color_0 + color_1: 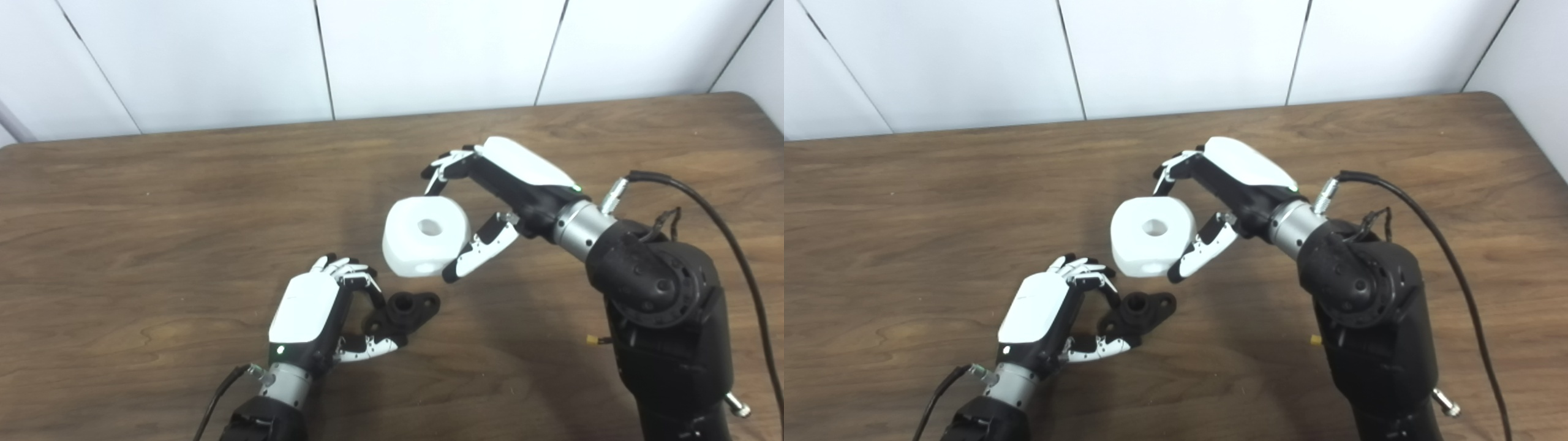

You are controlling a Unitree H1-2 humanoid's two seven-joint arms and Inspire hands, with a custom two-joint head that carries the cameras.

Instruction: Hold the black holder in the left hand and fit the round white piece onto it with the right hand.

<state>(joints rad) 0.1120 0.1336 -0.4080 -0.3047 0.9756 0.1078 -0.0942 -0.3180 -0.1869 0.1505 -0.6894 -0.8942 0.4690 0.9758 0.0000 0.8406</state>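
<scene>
Your left hand (306,318) is low on the table (122,245), fingers (358,278) curled over the near end of the holder (407,309) and thumb (370,347) pressed in from below, so the holder is pinched between them. It's gripped, no doubt there. The holder's far end sticks out past your fingertips, toward the right, with its short round collar pointing up and a small lug with a hole beyond that. Whether the holder's underside touches the table, you can't tell from here.

Your right hand (502,184) has the white piece (425,236). The fingers (444,168) hook down on its far side, the thumb (481,248) braces its near right edge, and the piece sits clamped between them, clear of the table and casting a shadow below. Its centre hole faces up and a bit toward you; a second small hole shows in its side wall, facing the left hand.

The piece hangs just beyond your left fingertips, up and slightly right of them, and apart from the holder. A gap of bare wood shows between the piece's lower edge and the collar. Your right thumb tip points down toward the holder's free end, near it but not touching. The piece is tilted, not level with the collar.
</scene>
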